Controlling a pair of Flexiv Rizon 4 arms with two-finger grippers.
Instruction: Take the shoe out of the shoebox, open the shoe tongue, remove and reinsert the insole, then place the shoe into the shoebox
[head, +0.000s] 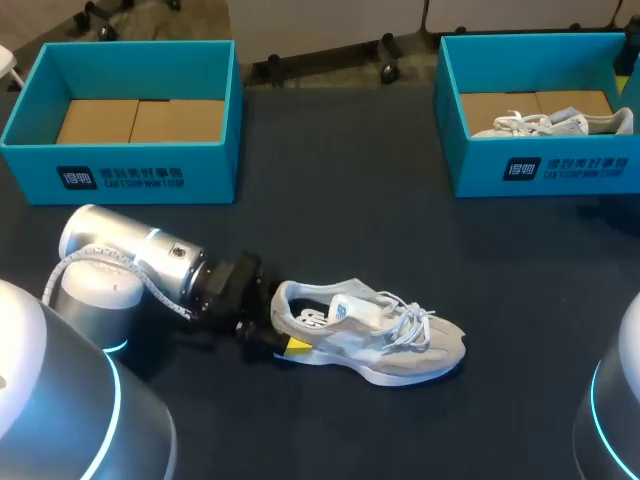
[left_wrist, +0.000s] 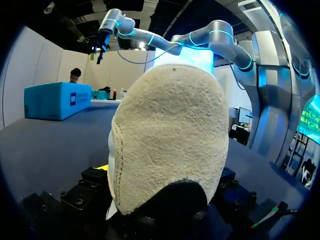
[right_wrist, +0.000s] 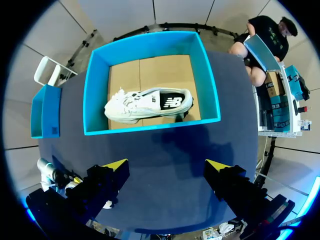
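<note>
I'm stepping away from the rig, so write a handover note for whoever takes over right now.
Left gripper: shut on the heel of the shoe lying on the table.
Right gripper: open, empty, above the table short of the right box, which holds a second shoe.
Left box: empty.
Done: shoe is out. Left: open tongue, insole out and in, shoe back into box.

shoe (head: 370, 335) on bench (head: 350, 230), near front middle | left tool (head: 275, 340) at its heel, to its left | left box (head: 120, 170) at far left | right box (head: 545, 165) at far right, second shoe (head: 550, 123) in it | right tool (right_wrist: 166, 165) above bench, before right box
</note>
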